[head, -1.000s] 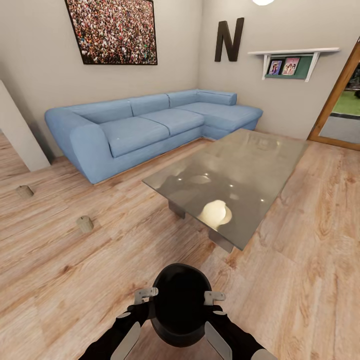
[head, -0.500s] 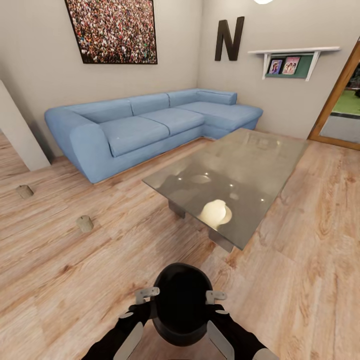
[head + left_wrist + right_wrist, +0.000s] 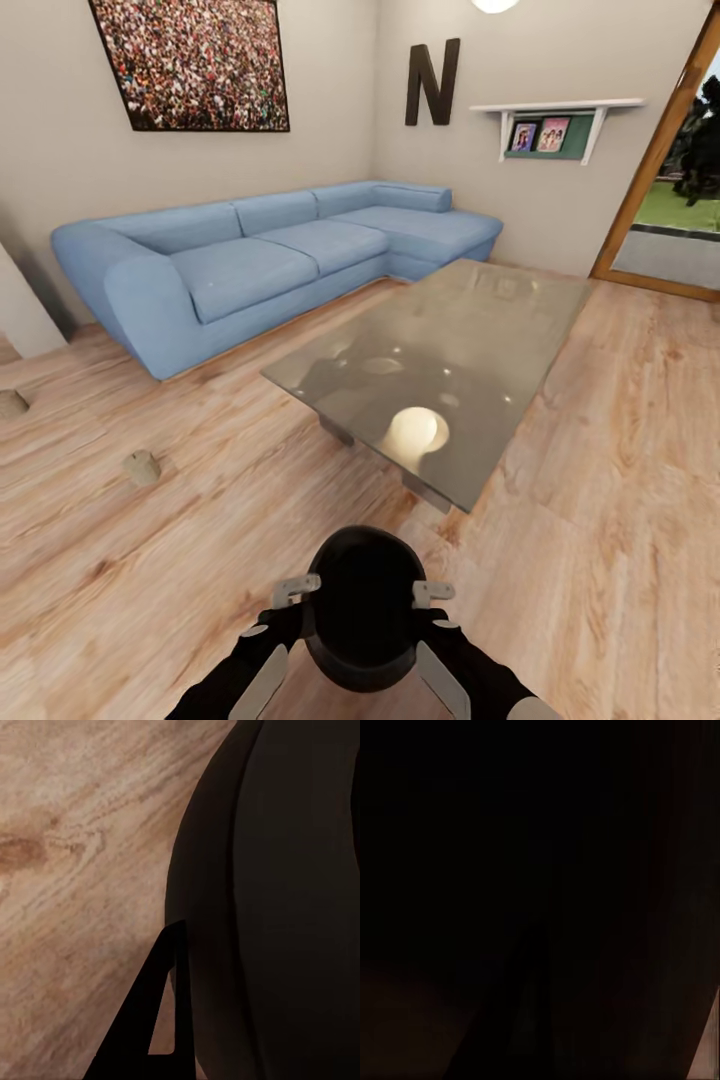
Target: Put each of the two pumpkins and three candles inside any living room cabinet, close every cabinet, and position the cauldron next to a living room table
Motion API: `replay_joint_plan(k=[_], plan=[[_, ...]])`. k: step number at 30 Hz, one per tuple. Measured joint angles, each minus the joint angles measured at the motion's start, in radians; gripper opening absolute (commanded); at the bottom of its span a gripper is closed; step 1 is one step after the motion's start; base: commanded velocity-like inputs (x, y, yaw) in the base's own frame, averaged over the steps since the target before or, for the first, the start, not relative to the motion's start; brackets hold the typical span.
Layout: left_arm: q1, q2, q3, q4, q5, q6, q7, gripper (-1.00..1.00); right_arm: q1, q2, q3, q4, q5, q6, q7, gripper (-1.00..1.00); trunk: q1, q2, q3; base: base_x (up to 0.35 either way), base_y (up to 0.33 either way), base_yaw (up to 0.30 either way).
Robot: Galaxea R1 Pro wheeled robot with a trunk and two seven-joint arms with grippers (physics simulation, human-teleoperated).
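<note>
matte-black cauldron (image 3: 365,610), blue sofa (image 3: 270,255), tan candles (image 3: 141,467), greyish glass table (image 3: 440,370)

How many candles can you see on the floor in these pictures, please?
2: one candle on the wood floor left of the table, another candle farther left at the picture's edge. Others may lie outside the view.

Both black arms reach forward, close together; left gripper (image 3: 292,592) and right gripper (image 3: 428,595) press inward, facing each other.

Both forearms black with pale grey panels along the top. Left gripper (image 3: 290,590) and right gripper (image 3: 432,592): light grey brackets. Fingers (image 3: 154,1020) black, triangular cut-out.
</note>
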Motion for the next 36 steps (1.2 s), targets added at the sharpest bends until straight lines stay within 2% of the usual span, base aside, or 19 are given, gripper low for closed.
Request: replay_joint_plan(k=[7, 20, 26, 29, 36], plan=[[0.0, -0.001, -0.002, 0.0, 0.0, 0.002, 0.004, -1.0, 0.0, -0.002, 0.002, 0.001, -0.005, 0.0, 0.002, -1.0, 0.0, 0.0, 0.008, 0.011, -0.001, -0.212], [0.0, -0.001, -0.002, 0.0, 0.0, 0.002, 0.005, -1.0, 0.0, -0.002, 0.002, 0.002, -0.005, 0.0, 0.002, -1.0, 0.0, 0.0, 0.01, 0.0, 0.0, -0.026], [0.0, 0.006, 0.007, 0.0, -0.003, 0.007, -0.016, -1.0, 0.0, 0.008, 0.003, 0.0, -0.005, 0.0, -0.019, -1.0, 0.0, 0.0, 0.013, 0.092, -0.058, -0.216], [0.0, -0.002, -0.004, 0.0, 0.0, 0.001, 0.007, -1.0, 0.0, -0.004, 0.009, 0.0, -0.011, -0.001, 0.001, -1.0, 0.0, 0.0, 0.015, 0.041, -0.033, -0.245], [0.0, -0.001, -0.002, 0.0, 0.0, 0.003, 0.003, -1.0, 0.0, -0.001, 0.002, 0.001, -0.006, 0.0, 0.001, -1.0, 0.0, 0.0, 0.019, 0.004, -0.003, -0.252]])
